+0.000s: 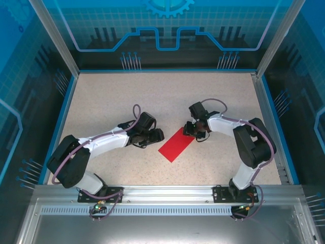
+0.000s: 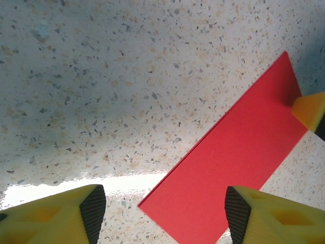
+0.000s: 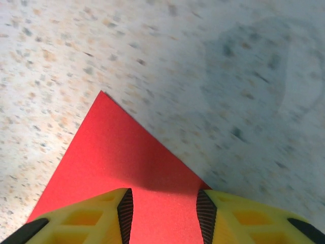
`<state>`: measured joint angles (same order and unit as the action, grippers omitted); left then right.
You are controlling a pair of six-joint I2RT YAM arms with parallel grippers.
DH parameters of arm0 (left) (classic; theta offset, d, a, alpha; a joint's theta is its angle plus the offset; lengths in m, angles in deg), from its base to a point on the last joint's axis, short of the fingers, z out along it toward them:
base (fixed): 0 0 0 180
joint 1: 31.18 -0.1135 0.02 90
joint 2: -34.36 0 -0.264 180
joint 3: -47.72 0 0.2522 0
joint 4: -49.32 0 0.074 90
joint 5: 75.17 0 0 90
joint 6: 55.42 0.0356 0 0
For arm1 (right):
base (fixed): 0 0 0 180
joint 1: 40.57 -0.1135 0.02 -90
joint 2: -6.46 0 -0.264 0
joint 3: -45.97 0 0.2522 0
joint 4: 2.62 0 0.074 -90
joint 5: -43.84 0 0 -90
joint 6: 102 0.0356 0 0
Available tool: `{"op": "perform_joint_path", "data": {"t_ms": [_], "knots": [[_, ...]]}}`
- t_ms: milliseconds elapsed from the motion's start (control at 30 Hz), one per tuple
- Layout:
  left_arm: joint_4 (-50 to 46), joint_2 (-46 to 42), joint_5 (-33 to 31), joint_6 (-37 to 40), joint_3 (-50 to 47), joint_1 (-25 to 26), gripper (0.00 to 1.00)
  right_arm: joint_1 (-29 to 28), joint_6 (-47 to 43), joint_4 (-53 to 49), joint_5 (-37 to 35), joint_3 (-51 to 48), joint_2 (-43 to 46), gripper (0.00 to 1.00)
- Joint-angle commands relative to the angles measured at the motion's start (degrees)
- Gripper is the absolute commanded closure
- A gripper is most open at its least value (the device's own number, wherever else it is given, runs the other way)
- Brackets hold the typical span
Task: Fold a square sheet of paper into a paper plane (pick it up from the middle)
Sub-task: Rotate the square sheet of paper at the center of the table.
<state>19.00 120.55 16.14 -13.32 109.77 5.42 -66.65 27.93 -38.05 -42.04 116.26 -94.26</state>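
The red sheet of paper (image 1: 176, 145) is laid flat on the table (image 1: 127, 96) as a narrow rectangle, its long axis angled near-left to far-right. Its far-right end is straddled by the right gripper (image 3: 164, 208), whose fingers are parted. Its near-left corner is seen between the widely spread fingers of the left gripper (image 2: 162, 208).

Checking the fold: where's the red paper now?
Top view: the red paper lies mid-table, right of the left gripper, its far end under the right gripper.

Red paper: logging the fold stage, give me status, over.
Left gripper open at paper's left end. Right gripper open over its right end. Red paper a flat rectangle on table. No obstruction seen.
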Motion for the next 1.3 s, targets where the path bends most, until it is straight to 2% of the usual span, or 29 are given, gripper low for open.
{"op": "perform_joint_path", "data": {"t_ms": [0, 100, 200, 433, 1000, 1267], "knots": [[1.15, -0.13, 2.77, -0.26, -0.36, -1.13, 0.3, -1.6, -6.42, 1.6, 4.14, 2.47, -5.76, 0.59], [2.07, -0.24, 4.5, 0.04, -1.46, -1.48, 0.24, -1.78, -9.62, 2.72, 7.37, 5.56, -7.93, 0.59], [3.3, -0.65, 6.34, 0.42, -2.83, -1.44, 0.18, -1.78, -8.78, 1.75, 8.24, 8.8, -7.77, 0.59], [4.26, -2.97, 10.17, -0.52, -6.65, -1.43, 0.05, -2.34, -4.38, 1.81, 6.39, 7.87, -1.09, 0.55], [4.35, -3.93, 14.6, -4.28, -7.69, 0.63, 0.05, -2.13, -1.45, -1.22, 2.08, 6.66, -5.44, 0.57], [5.6, -2.2, 17.62, -5.77, -7.47, 2.72, 0.05, -0.85, 0.19, 0.32, 2.61, 4.78, -7.37, 0.58]]}}
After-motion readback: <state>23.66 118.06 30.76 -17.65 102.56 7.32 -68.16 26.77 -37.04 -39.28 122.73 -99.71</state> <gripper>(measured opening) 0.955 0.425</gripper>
